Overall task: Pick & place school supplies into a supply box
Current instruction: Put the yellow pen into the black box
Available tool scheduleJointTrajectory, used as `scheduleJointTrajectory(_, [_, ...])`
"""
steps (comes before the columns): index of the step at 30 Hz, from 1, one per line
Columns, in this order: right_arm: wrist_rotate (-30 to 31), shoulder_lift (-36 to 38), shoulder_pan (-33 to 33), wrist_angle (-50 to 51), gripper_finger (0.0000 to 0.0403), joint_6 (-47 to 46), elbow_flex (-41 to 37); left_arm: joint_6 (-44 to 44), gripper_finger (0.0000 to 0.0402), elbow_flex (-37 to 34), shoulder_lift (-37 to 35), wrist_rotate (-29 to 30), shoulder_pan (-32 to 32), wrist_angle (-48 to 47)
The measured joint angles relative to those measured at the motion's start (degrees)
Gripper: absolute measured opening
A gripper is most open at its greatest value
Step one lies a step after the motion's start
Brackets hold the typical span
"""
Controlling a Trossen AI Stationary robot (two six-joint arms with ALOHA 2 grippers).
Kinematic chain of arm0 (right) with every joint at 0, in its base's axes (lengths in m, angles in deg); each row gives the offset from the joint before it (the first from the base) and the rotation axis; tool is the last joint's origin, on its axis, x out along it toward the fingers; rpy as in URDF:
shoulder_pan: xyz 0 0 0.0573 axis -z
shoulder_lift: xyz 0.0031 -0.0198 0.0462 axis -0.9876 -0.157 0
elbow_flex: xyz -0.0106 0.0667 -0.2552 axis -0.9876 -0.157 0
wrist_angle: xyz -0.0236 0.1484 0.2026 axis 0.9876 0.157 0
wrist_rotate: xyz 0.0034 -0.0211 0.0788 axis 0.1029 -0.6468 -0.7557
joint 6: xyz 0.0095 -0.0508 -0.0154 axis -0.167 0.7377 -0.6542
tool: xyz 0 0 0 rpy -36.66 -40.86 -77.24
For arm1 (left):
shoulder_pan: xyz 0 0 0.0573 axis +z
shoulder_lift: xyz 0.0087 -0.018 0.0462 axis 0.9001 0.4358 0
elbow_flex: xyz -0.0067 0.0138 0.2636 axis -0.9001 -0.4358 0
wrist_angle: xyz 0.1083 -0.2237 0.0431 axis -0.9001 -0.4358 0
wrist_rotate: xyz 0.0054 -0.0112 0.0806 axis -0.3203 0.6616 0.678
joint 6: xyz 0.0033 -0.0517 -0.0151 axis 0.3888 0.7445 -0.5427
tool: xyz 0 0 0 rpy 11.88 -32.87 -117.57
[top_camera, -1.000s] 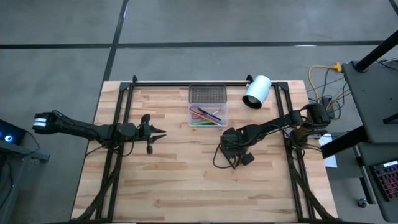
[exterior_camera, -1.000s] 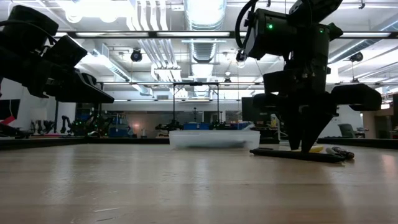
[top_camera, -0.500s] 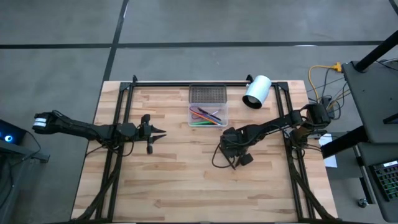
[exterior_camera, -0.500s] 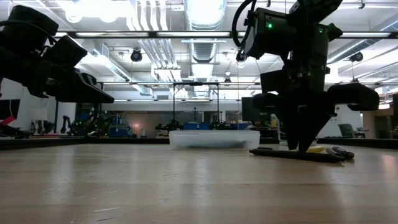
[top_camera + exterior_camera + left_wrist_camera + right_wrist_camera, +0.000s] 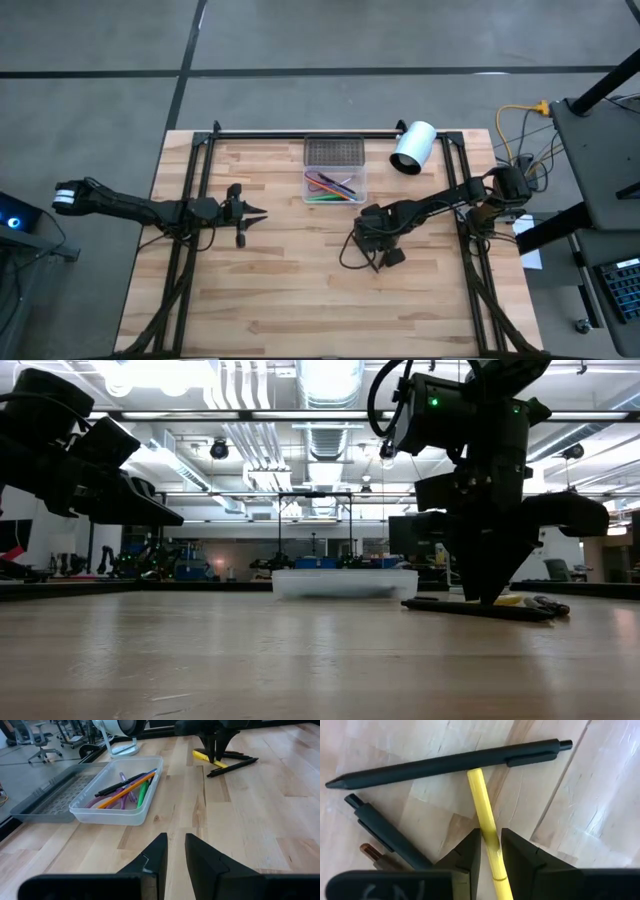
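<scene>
Spanning the high view, the worktop [image 5: 300, 300] carries the supply box [image 5: 335, 186] at upper centre, pens inside. Only the right wrist view reveals the right end effector [image 5: 490, 851] part-open at the yellow pencil [image 5: 482, 800] beside a black pen [image 5: 445, 764]. The left end effector [image 5: 174, 851], near-closed, holds nothing.

No readable words, labels, brand names, numbers or signs appear in any view. The right wrist view shows faint pale marks on the dark gripper body [image 5: 385, 889] at the picture's edge, but they are too blurred to make out as letters.
</scene>
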Motion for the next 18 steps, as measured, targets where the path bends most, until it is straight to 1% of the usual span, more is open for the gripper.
scheduleJointTrajectory(2, [-0.1, 0.0, 0.0, 0.1, 0.0068, -1.7, 0.0, 0.0, 0.0052, 0.0, 0.0, 0.0, 0.0, 0.0])
scheduleJointTrajectory(8, [-0.1, 0.0, 0.0, 0.2, 0.0068, -1.4, 0.0, 0.0, 0.0052, 0.0, 0.0, 0.0, 0.0, 0.0])
scheduleJointTrajectory(18, [0.2, 0.0, 0.7, -0.1, 0.0068, 4.4, -0.7, 0.0, 0.0052, 0.0, 0.0, 0.0, 0.0, 0.0])
